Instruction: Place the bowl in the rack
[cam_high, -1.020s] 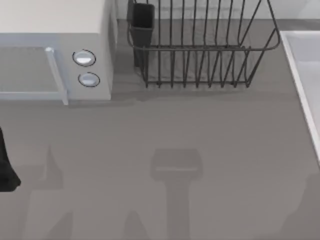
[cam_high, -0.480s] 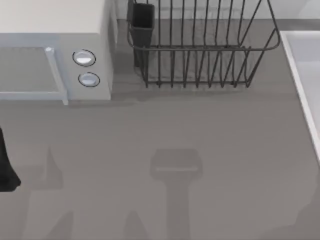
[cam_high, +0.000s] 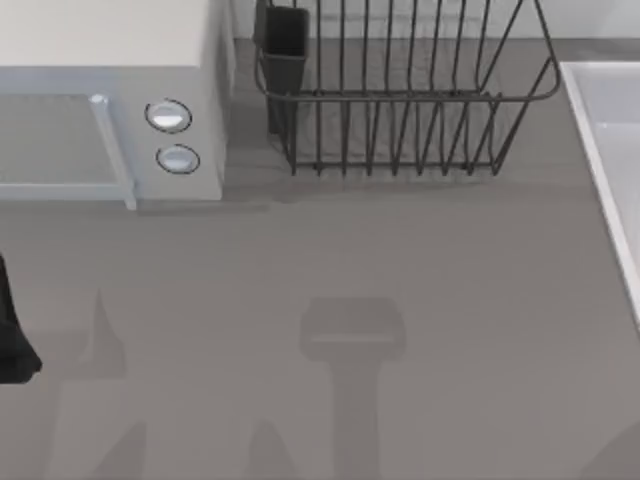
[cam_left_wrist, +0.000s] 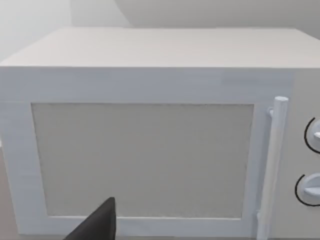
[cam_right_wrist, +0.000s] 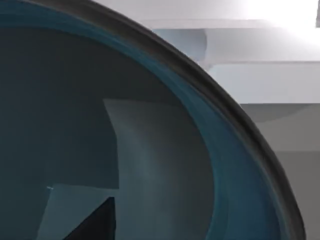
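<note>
The bowl (cam_right_wrist: 150, 150), dark teal with a darker rim, sits very close in front of the right wrist camera, its inside facing the lens. One dark fingertip of the right gripper (cam_right_wrist: 95, 222) lies against the inner surface of the bowl, but I cannot tell if the pincer is clamped on it or not. Behind the rim there is a pale ledge (cam_right_wrist: 260, 75). In the top view the rack (cam_high: 400, 100), of dark grey wire, stands at the far side of the table (cam_high: 400, 260), with a dark utensil cup (cam_high: 285, 45) at its left corner. Left of it is the pale microwave (cam_high: 100, 100) with two round knobs (cam_high: 168, 116). The left arm (cam_high: 12, 335) is parked at the left edge of the table, facing the microwave door (cam_left_wrist: 142, 160); one finger of the left gripper (cam_left_wrist: 97, 225) is visible, and I cannot tell its state.
</note>
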